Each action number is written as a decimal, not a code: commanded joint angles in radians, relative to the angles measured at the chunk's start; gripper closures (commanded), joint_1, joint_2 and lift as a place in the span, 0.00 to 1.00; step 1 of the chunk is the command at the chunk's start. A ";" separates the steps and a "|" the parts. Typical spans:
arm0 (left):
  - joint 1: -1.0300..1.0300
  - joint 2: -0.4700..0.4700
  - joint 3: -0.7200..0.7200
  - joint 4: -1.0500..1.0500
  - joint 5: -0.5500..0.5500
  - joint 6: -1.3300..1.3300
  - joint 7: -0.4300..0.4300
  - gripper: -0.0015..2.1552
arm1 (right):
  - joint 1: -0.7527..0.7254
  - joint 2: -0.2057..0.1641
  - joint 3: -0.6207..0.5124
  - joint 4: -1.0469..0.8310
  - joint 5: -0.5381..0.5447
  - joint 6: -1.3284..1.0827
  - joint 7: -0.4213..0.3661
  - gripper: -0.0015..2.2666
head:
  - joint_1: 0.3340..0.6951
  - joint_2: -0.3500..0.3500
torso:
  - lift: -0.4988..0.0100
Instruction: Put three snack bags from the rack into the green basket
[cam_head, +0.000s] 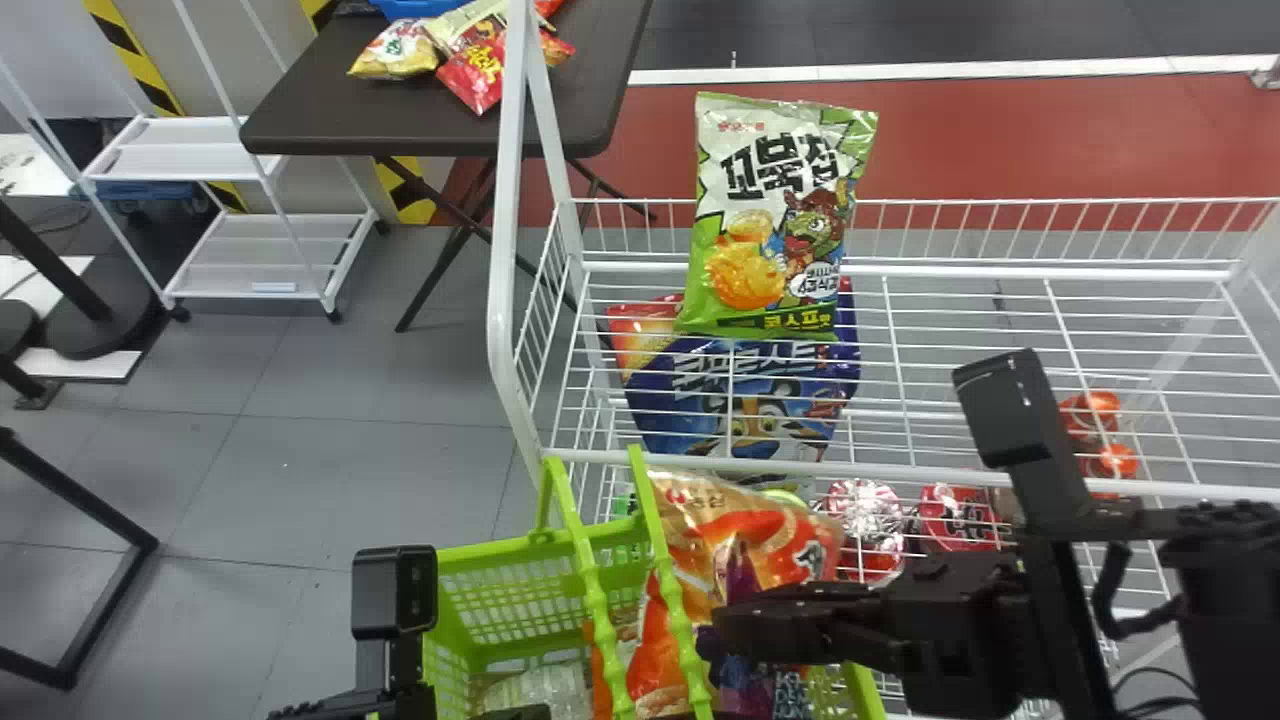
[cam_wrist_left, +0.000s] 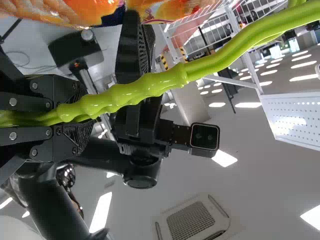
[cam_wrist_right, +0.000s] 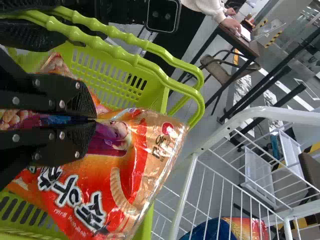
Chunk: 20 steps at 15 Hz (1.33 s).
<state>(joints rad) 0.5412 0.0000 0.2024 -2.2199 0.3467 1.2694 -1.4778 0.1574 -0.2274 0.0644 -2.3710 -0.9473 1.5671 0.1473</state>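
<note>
Head view: a white wire rack (cam_head: 900, 270) spreads widest before me, and at its near side sits the green slatted plastic basket (cam_head: 490, 553). An orange-and-red glossy snack bag (cam_head: 705, 515) is partly inside that basket, its top end sticking out toward the rack. A blue snack bag with an orange corner (cam_head: 720, 390) lies behind the wires, just below an upright green-and-white snack bag (cam_head: 785, 220). My right gripper (cam_head: 735, 625) pinches the orange-and-red bag; my left gripper (cam_head: 515, 713) is clamped around the basket's knobbly green handles (cam_wrist_left: 140, 87).
</note>
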 joint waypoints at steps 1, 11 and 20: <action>0.000 -0.003 0.006 0.002 0.002 0.000 -0.003 1.00 | 0.008 -0.003 -0.057 -0.002 -0.044 0.005 0.000 0.00 | 1.00 0.69 | 0.98; -0.003 -0.003 0.008 0.002 0.003 0.000 -0.004 1.00 | -0.009 0.042 -0.423 0.288 -0.352 -0.006 0.135 0.02 | 1.00 0.53 | 0.98; 0.002 -0.003 0.023 0.005 0.017 0.000 -0.012 1.00 | 0.223 -0.052 -0.275 0.302 0.397 -1.154 0.206 0.03 | 1.00 0.09 | 0.98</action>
<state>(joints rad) 0.5418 0.0000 0.2232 -2.2151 0.3607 1.2695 -1.4895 0.3427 -0.2778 -0.2600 -2.1072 -0.6592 0.6450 0.3604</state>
